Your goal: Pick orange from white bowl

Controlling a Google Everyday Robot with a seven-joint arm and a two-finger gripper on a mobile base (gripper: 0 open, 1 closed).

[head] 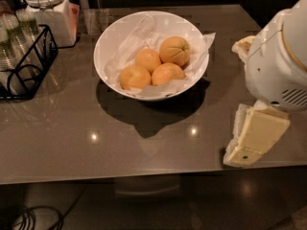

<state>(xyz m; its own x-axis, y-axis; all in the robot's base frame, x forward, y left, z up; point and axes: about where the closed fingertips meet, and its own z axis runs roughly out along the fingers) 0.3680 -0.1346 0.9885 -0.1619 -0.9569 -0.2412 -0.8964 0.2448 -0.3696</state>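
The white bowl [101, 40] stands on the brown table, lined with crumpled white paper. The orange [175, 51], the largest and deepest in colour, lies at the back right of the bowl. Three smaller, paler oranges lie beside it, one [147, 60] to its left and two [135, 77] [167, 74] in front. My gripper [254, 140] hangs below the white arm housing [278, 56] at the right, well above the table near its front edge. It is well to the right of the bowl and apart from it.
A white lidded jar [48, 11] stands at the back left. A black wire rack [29, 56] holding glasses stands at the left edge. A clear glass [98, 19] stands behind the bowl. The table's front edge [120, 178] runs below, with cables [33, 219] on the floor.
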